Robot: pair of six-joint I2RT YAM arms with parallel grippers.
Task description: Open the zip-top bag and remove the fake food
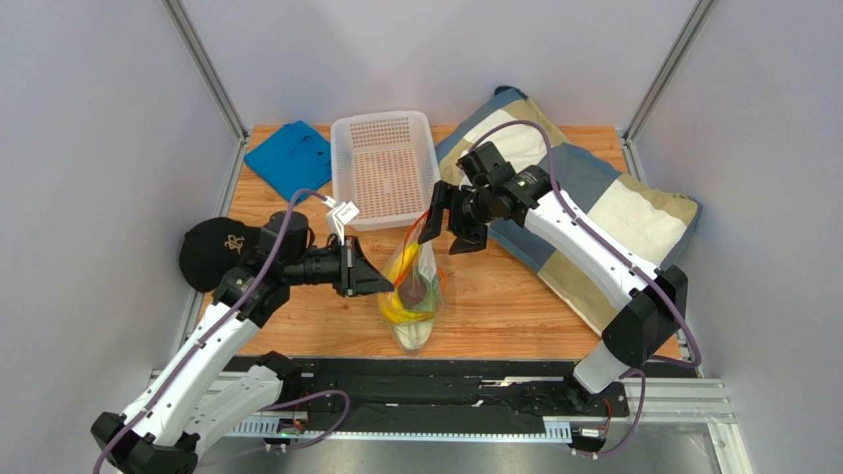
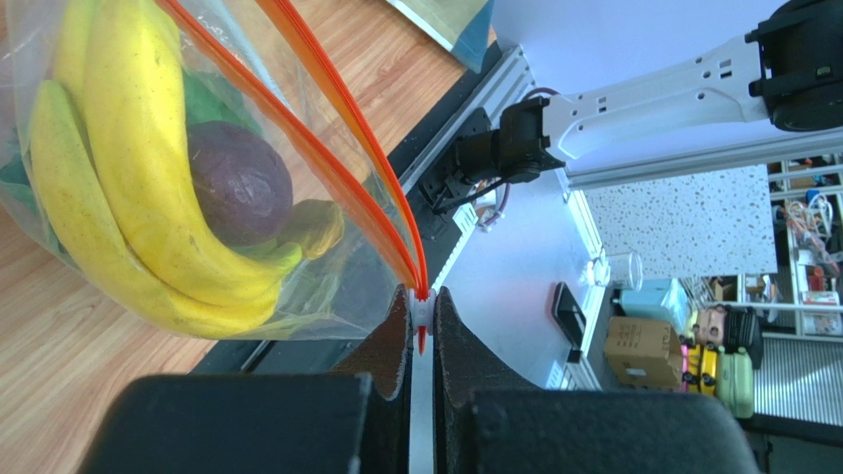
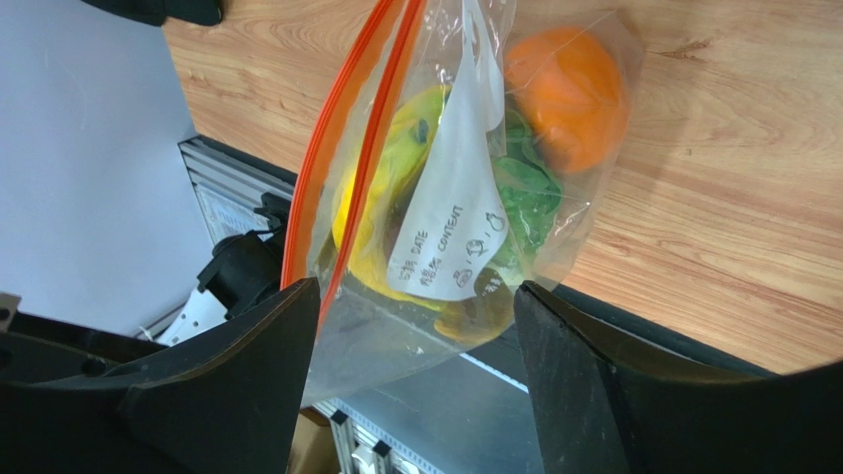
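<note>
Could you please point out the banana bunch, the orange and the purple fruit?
banana bunch (image 2: pixel 137 176), left wrist view, middle of the curve.
orange (image 3: pixel 572 94), right wrist view, its centre.
purple fruit (image 2: pixel 240 186), left wrist view, its centre.

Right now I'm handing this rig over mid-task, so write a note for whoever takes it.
Left gripper: shut on the end of the zip-top bag, at its zip strip.
Right gripper: open, with the bag between its fingers.
Done: the strip is parted and the mouth is partly open.
Bananas, purple fruit, orange and lettuce are all inside.
Left: widen the mouth, take the food out.
</note>
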